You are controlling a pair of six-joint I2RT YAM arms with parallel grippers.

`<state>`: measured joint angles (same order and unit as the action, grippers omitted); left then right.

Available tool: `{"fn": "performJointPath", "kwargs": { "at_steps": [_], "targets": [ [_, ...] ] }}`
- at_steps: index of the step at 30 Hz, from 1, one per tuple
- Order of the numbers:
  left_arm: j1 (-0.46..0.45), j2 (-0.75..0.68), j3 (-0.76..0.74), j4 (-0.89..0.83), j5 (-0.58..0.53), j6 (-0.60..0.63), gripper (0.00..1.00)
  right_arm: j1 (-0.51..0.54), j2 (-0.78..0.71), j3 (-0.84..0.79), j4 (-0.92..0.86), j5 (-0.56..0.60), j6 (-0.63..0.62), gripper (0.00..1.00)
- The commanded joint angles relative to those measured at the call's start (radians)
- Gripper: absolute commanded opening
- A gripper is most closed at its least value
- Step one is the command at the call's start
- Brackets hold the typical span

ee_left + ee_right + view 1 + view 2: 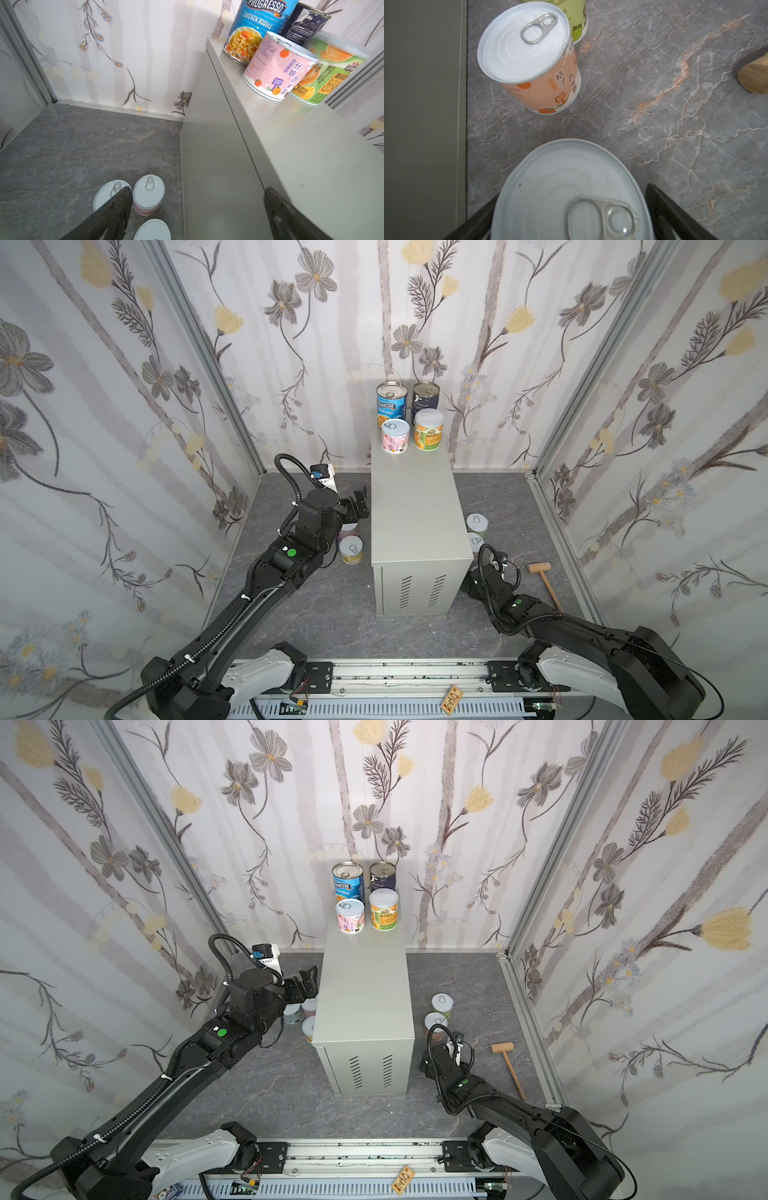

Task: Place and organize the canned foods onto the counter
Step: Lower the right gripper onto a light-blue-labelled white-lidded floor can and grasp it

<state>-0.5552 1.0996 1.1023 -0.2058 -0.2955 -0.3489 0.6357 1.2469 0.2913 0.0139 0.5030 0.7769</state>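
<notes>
The tall beige-grey metal counter (415, 506) carries four upright cans (395, 437) at its far end. The left gripper (197, 192) hangs spread and empty by its top edge. The right gripper (573, 193) straddles a short white-lidded can (550, 176) standing on the dark marbled floor (675, 124) beside the counter, axis vertical, tab up; whether the fingers press it cannot be told. The grasp seems in hand; next comes a squeeze and a straight lift.

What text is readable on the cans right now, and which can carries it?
"PROGRESSO", "CHICKEN NOODLE": blue can on the counter.
"什锦西米露": pink can.
"0添加": green can.
"桔子", "西米露": orange can on the floor.
Navy can: too small to read.
</notes>
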Motion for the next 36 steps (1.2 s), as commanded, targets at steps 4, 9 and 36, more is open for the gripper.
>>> {"fn": "performJointPath", "kwargs": {
  "at_steps": [4,9,36],
  "targets": [
    [0.002,0.008,-0.003,0.019,-0.045,-0.05,1.0,0.004,0.005,0.009,0.047,0.035,0.0,0.96],
    [0.001,-0.004,-0.023,0.018,-0.065,-0.061,1.0,0.006,-0.002,0.013,0.002,0.022,-0.013,0.94],
    [0.009,0.04,-0.025,0.029,-0.089,-0.055,1.0,0.006,-0.027,0.001,-0.001,0.077,0.012,0.67]
  ]
}}
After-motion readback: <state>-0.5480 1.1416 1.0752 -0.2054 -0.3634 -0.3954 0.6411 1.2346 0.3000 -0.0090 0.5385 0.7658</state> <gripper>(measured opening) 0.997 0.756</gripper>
